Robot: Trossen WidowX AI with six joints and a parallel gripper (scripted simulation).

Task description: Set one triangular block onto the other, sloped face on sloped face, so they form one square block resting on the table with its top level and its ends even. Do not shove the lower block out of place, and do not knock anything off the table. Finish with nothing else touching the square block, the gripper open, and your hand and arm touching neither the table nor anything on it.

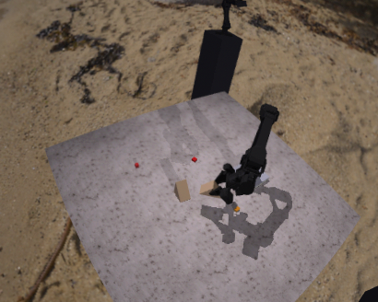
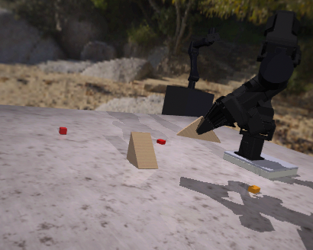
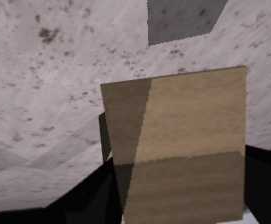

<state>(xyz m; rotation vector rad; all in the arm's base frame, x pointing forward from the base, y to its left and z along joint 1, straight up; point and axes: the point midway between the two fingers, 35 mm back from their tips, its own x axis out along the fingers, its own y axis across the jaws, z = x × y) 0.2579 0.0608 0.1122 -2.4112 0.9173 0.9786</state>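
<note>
The fingers (image 2: 204,126) are clamped about half-open on one wooden wedge (image 2: 192,131), held clear above the table (image 2: 47,190) — apparently tilted. The other wedge (image 2: 142,150) stands on the table, near. Risk: a low or skewed approach could shove it aside, or the slopes could meet misaligned and slide.
</note>
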